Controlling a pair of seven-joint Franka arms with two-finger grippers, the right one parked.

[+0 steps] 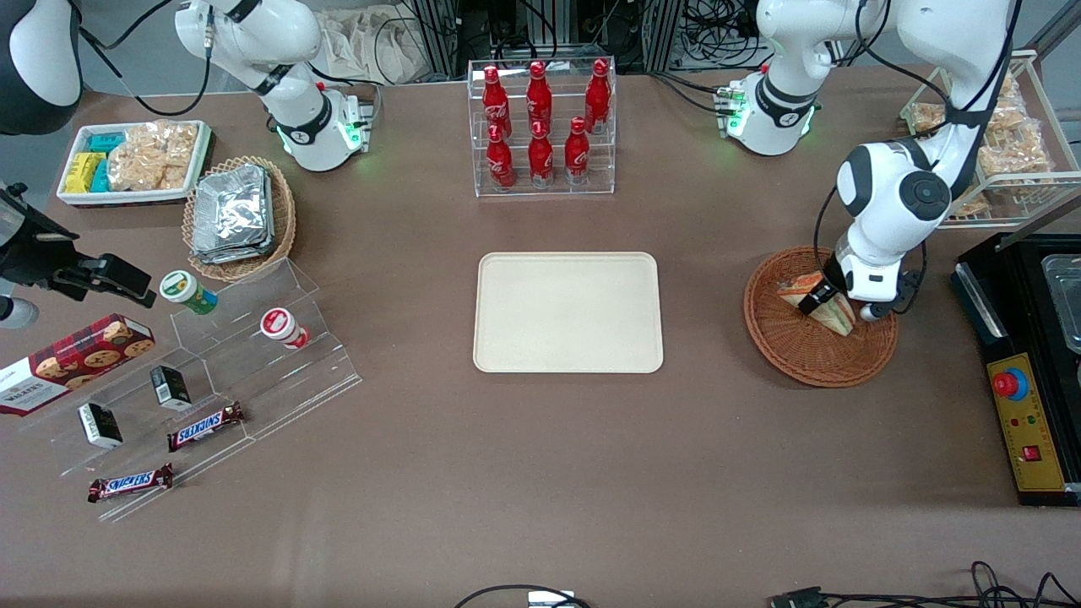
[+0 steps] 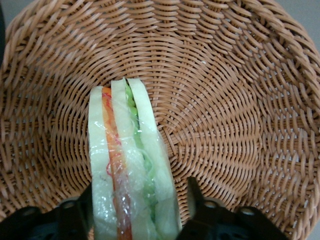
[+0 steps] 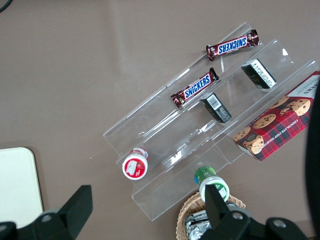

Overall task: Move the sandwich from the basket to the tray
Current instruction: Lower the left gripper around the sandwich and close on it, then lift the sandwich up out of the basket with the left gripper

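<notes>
The sandwich, a clear-wrapped wedge of white bread with green and orange filling, lies in the round brown wicker basket toward the working arm's end of the table. My left gripper is down in the basket, open, with one finger on each side of the sandwich. In the left wrist view the sandwich stands on edge between the black fingers on the basket; one finger is against the wrap, and a small gap shows at the other. The gripper straddles its middle. The cream tray lies bare at the table's middle.
A clear rack of red bottles stands farther from the front camera than the tray. A black machine and a wire rack of snack bags stand beside the basket at the working arm's end. A clear stepped stand with snacks lies toward the parked arm's end.
</notes>
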